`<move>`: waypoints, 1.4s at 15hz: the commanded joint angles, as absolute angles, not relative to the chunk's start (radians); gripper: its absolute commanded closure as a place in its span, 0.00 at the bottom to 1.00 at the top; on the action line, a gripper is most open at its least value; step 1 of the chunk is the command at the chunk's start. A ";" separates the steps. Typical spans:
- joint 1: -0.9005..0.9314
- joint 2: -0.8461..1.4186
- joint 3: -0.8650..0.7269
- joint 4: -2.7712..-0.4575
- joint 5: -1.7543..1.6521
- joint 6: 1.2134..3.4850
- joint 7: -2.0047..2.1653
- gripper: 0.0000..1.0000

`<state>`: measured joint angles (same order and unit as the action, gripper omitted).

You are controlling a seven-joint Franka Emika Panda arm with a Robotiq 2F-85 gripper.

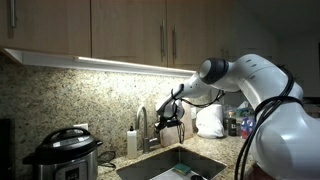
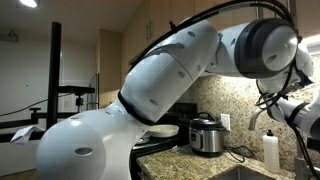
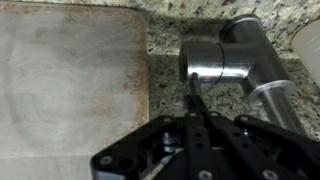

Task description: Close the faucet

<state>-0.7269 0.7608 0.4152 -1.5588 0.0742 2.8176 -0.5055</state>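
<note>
The faucet [image 3: 222, 62] fills the upper right of the wrist view as a silvery metal body on the granite counter, with a thin dark lever [image 3: 190, 82] sticking out toward me. My gripper [image 3: 195, 102] is shut, and its joined fingertips sit at the end of that lever. I cannot tell if the lever is pinched between them. In an exterior view the gooseneck faucet [image 1: 143, 124] stands behind the sink, with my gripper [image 1: 172, 118] just beside its spout. In an exterior view the faucet [image 2: 257, 118] arches next to the soap bottle, and my gripper is mostly cut off at the edge.
The steel sink basin [image 3: 70, 85] lies in front of the faucet and shows in an exterior view [image 1: 175, 165]. A white pump soap bottle [image 1: 132, 141] [image 2: 270, 151] stands by the faucet. A pressure cooker [image 1: 62, 155] [image 2: 205, 136] sits on the counter. Bottles and a white bag [image 1: 210, 122] stand further along.
</note>
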 commanded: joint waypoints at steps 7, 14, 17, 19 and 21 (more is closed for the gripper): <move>-0.749 0.696 0.431 -1.637 0.153 2.825 -0.554 1.00; -0.782 0.669 0.448 -1.696 0.208 2.866 -0.571 1.00; -0.809 0.655 0.462 -1.730 0.222 2.883 -0.570 1.00; -0.819 0.642 0.457 -1.757 0.217 2.891 -0.559 1.00; -0.827 0.631 0.455 -1.786 0.212 2.899 -0.554 1.00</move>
<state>-0.7971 0.6888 0.4409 -1.6938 0.1733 2.8720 -0.5102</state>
